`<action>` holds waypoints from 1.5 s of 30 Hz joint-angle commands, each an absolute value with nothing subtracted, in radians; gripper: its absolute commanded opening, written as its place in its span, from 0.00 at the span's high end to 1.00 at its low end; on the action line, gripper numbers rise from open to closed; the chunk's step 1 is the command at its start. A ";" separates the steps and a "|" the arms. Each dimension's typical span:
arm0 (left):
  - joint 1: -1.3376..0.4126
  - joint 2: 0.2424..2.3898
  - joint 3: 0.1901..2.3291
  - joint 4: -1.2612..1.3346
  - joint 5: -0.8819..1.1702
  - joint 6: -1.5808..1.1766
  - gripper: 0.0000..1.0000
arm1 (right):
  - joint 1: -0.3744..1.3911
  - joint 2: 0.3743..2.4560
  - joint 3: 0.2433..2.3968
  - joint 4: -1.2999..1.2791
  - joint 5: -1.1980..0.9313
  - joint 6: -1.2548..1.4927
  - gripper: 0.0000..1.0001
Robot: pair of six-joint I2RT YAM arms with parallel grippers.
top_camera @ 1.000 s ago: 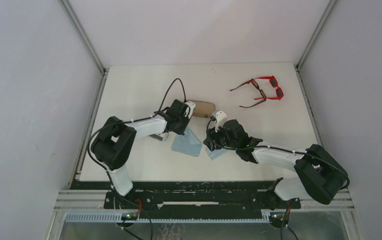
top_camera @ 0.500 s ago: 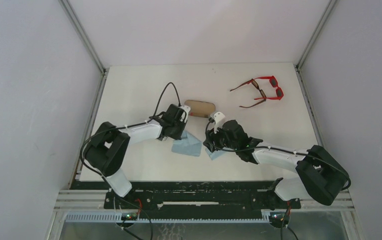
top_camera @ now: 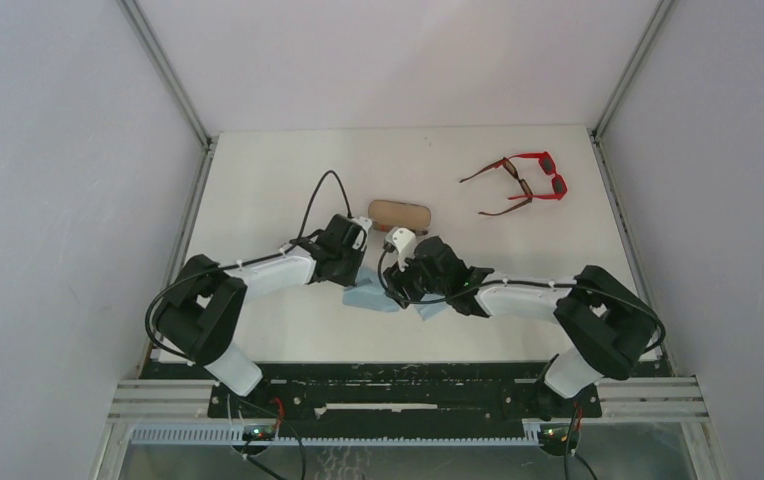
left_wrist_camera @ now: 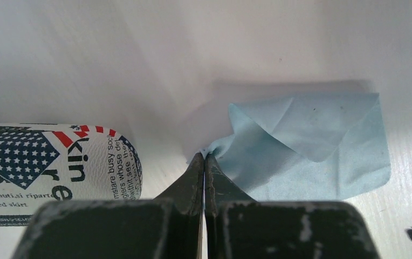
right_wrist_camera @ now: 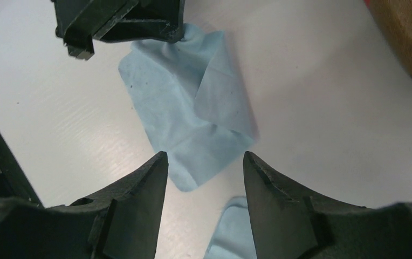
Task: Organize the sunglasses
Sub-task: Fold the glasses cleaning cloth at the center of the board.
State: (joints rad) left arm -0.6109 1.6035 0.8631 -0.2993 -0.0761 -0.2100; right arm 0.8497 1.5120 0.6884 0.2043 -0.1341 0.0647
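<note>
The red sunglasses (top_camera: 546, 175) and the slimmer dark brown sunglasses (top_camera: 514, 193) lie together, unfolded, at the far right of the table, far from both grippers. My left gripper (top_camera: 360, 276) is at mid-table. In the left wrist view it (left_wrist_camera: 205, 157) is shut on a corner of a light blue cloth (left_wrist_camera: 311, 145). My right gripper (top_camera: 391, 284) is open and empty just right of it. In the right wrist view it (right_wrist_camera: 204, 162) hovers over the same cloth's (right_wrist_camera: 193, 118) near corner.
A brown case (top_camera: 401, 213) lies just beyond the grippers. A flag-print case (left_wrist_camera: 47, 172) lies left of the left fingers. A second blue cloth (top_camera: 434, 308) lies under the right wrist. The left gripper's body (right_wrist_camera: 117, 21) shows in the right wrist view.
My left gripper has drawn back from the brown case toward the near side, to the cloth's corner. My right gripper has moved left over the same cloth. The sunglasses have not moved.
</note>
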 commanded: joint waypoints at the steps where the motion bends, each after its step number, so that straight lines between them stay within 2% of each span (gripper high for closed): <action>1: -0.606 1.614 0.898 -0.280 -0.096 -0.216 1.00 | 0.853 1.579 0.791 0.205 -0.136 -0.002 0.46; 10: -0.605 1.647 0.934 -0.275 -0.091 -0.201 1.00 | 0.823 1.675 0.869 0.186 -0.219 -0.005 0.47; 26: -0.599 1.652 0.939 -0.269 -0.079 -0.196 1.00 | 0.831 1.768 0.921 0.176 -0.214 -0.013 0.48; 33: -0.598 1.654 0.938 -0.267 -0.071 -0.196 1.00 | 0.819 1.777 0.926 0.179 -0.211 -0.006 0.60; 45: -0.598 1.655 0.938 -0.267 -0.063 -0.192 1.00 | 0.819 1.749 0.925 0.194 -0.209 -0.006 0.88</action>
